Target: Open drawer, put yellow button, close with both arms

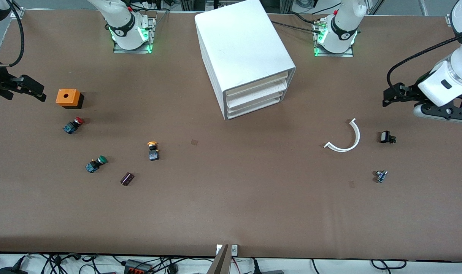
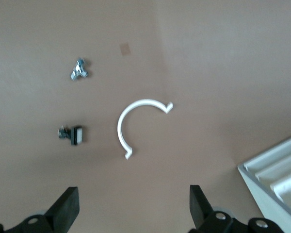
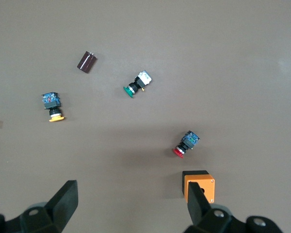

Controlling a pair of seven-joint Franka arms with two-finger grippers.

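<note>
So no readable writing on anything. Top drawer sits shut in the white cabinet. Yellow button lies at the cabinet's 8 o'clock in the front view, with the green button nearby. Left gripper hangs over the white clip, fingers apart and empty. Right gripper, fingers apart too, hangs by the orange box.

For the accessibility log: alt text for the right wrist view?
Three buttons, yellow, green and red, lie scattered on a brown table, with an orange box and a dark cylinder. The right gripper hangs above, jaws open.
</note>
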